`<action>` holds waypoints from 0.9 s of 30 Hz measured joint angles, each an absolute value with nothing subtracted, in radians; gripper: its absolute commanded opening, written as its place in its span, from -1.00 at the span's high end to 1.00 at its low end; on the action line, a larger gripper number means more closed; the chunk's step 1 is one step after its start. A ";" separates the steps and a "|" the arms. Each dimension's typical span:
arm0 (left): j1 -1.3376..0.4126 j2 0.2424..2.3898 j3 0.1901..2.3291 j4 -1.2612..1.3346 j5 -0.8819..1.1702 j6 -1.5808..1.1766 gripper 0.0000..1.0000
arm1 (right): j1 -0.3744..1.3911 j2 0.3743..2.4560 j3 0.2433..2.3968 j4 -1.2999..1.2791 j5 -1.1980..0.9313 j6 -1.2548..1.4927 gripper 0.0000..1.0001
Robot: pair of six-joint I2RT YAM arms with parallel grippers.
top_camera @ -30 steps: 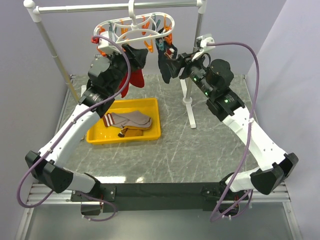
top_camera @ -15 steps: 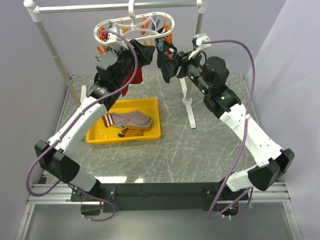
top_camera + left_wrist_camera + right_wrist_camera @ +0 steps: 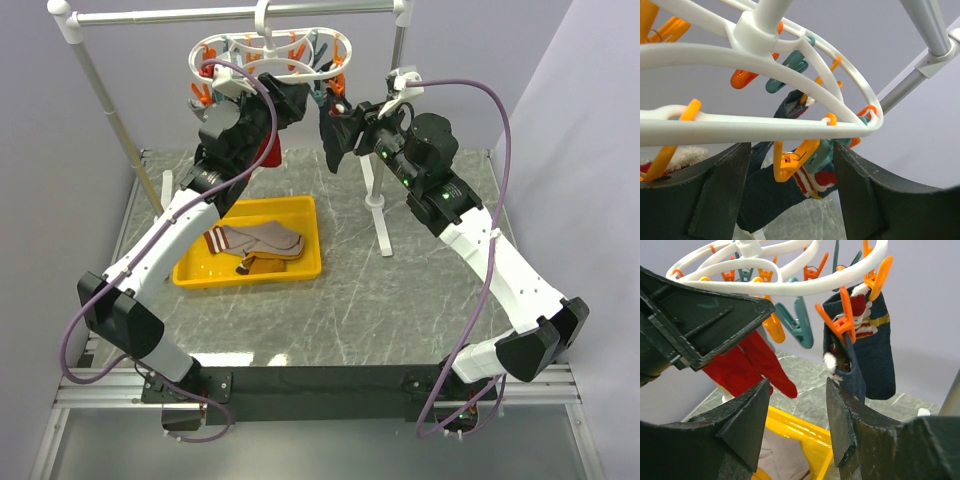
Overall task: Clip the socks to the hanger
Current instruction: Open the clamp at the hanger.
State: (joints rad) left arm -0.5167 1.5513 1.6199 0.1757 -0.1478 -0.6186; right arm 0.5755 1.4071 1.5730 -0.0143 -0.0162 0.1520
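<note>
Hanger (image 3: 270,52) is hung by its hook from the rail (image 3: 200,15), with both grippers raised right under it. Left gripper (image 3: 790,150) is seen spread wide, nothing gripped. The hanger's ring crosses just above its fingers (image 3: 700,200), and an orange clip (image 3: 792,159) dangles in the gap between them (contact cannot be told). A teal clip (image 3: 821,154) is hung just beside it. Right gripper (image 3: 797,385) is about half open and empty, placed below the ring's other side, facing the left gripper across the hanger.

Navy sock (image 3: 877,347) with red, white and yellow stripes is pinned to the ring by another orange clip, up and right of the right gripper's fingers and apart from them. Red socks (image 3: 752,365) are hung from the ring further left, partly covered by the left gripper's black body. In the top view the navy sock is seen in front of the right gripper, and red fabric shows beneath the left one.

Below, a yellow tray (image 3: 200,268) is set on the table (image 3: 400,290). A grey sock (image 3: 268,238) with a striped cuff and a brown sock (image 3: 262,264) are held in it, both well apart from the grippers. Table is grey-green, marble-patterned. A plain pale wall (image 3: 480,50) is seen behind the rail.
</note>
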 measured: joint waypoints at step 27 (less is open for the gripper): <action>-0.516 1.560 1.629 0.197 -0.200 -0.677 0.20 | 0.575 1.407 1.565 -0.006 -0.140 0.185 -0.14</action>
